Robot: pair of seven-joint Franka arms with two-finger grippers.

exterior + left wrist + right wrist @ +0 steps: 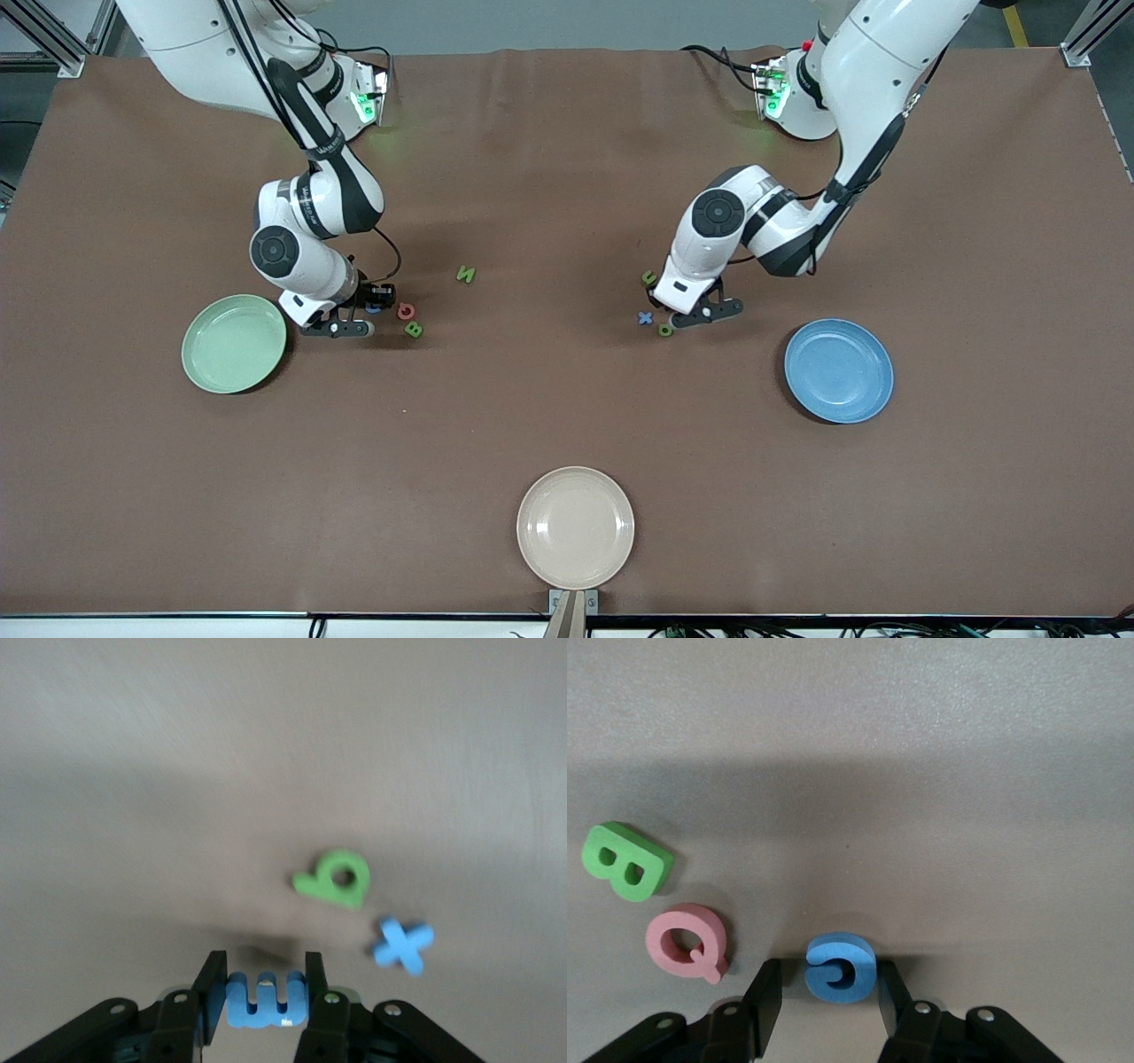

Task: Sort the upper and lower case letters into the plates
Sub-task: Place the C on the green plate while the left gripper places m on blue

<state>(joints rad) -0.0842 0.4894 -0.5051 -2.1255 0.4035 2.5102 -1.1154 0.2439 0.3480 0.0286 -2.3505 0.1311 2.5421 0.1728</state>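
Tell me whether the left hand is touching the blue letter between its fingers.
Touching. In the left wrist view the left hand has both fingers pressed flush against the sides of the blue letter.

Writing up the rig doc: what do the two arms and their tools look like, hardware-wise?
Both arms are glossy white shells with black joint bands and round dark caps at the joints. Black cables run along each arm. Green lights glow at both bases. The left tool and right tool are black, with grey link pieces and flat black fingers held by small silver screws.
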